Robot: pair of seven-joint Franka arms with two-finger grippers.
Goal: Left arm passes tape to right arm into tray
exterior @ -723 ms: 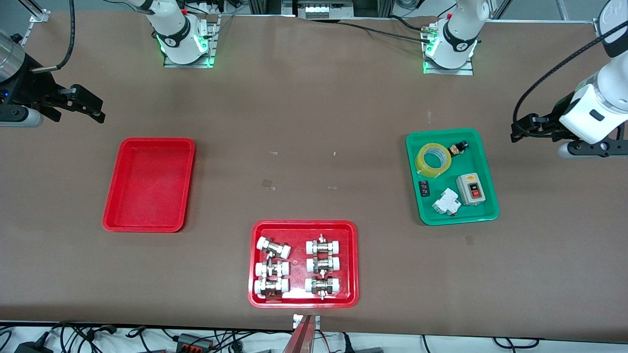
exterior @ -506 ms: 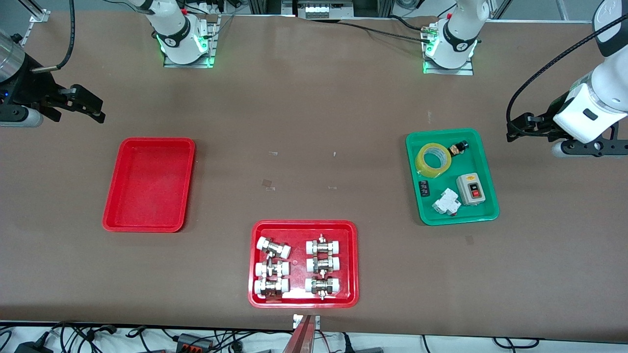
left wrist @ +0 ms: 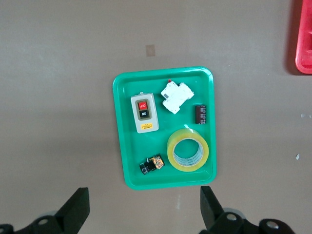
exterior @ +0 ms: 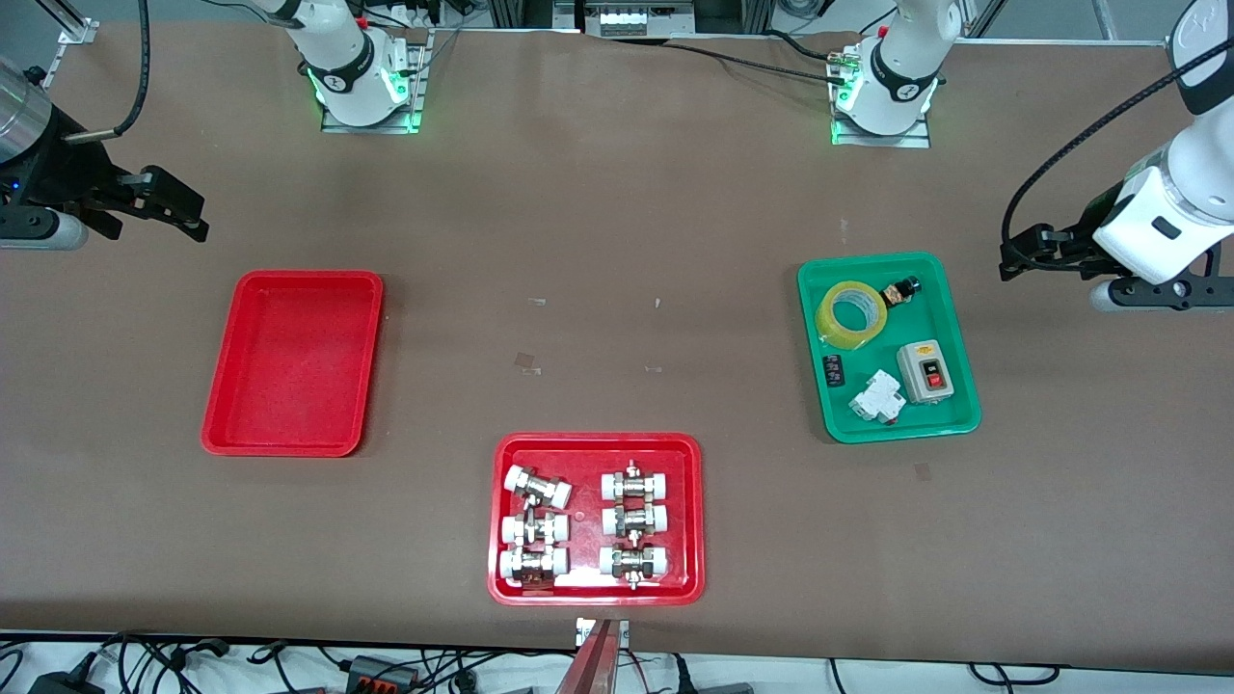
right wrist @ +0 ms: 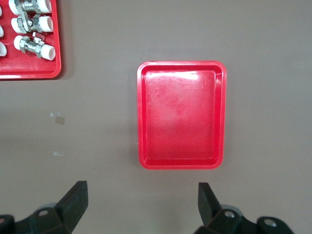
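The tape point(exterior: 831, 323), a yellow translucent roll, lies flat in the green tray point(exterior: 906, 429) beside a small black part. It also shows in the left wrist view point(left wrist: 187, 168). My left gripper point(exterior: 1017, 255) hangs open and empty over bare table beside the green tray, toward the left arm's end; in the left wrist view point(left wrist: 143, 195) its jaws stand wide apart. The plain red tray point(exterior: 289, 361) is empty and also shows in the right wrist view point(right wrist: 181, 114). My right gripper point(exterior: 198, 217) hangs open and empty over bare table beside that tray, as its wrist view point(right wrist: 141, 187) also shows.
The green tray also holds a grey switch box point(exterior: 927, 373), a white breaker point(exterior: 875, 397) and a small black part point(exterior: 834, 369). A red tray point(exterior: 596, 443) of several white-capped metal fittings sits nearer the front camera, mid-table. Both arm bases stand along the table's back edge.
The left arm's wrist has shifted slightly back and forth over the table beside the green tray. The right arm has not moved. The tape has stayed put.
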